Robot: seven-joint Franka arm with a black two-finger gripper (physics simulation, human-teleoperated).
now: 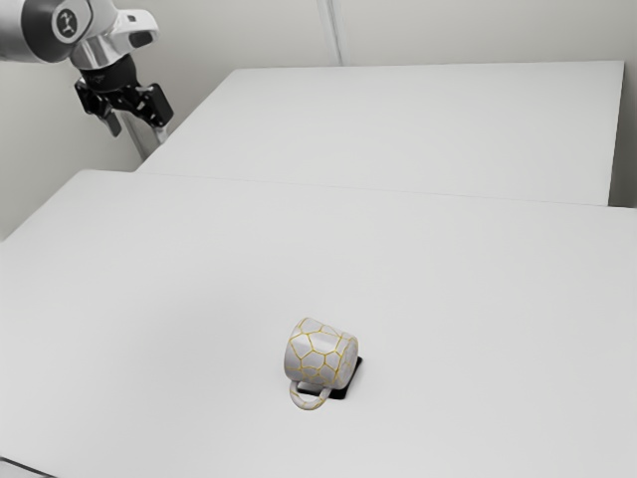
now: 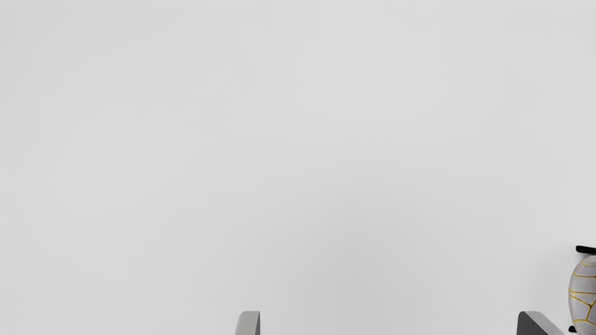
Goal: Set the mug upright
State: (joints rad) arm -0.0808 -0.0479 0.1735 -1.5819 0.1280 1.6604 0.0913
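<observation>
In the exterior view, your tabletop (image 1: 149,299) is plain pale grey-white. At that view's six o'clock, you see the gold-lined mug (image 1: 320,357) lying on its side over a flat black piece (image 1: 350,380), which pokes out at the mug's five o'clock. The mug's handle (image 1: 310,403) points toward six o'clock.

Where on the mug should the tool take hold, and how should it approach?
Probably across the round body of the mug, from above, the open tool straddling it clear of the handle. The mug lies on its side, upper wall exposed, and the handle juts toward the exterior view's lower edge.
</observation>
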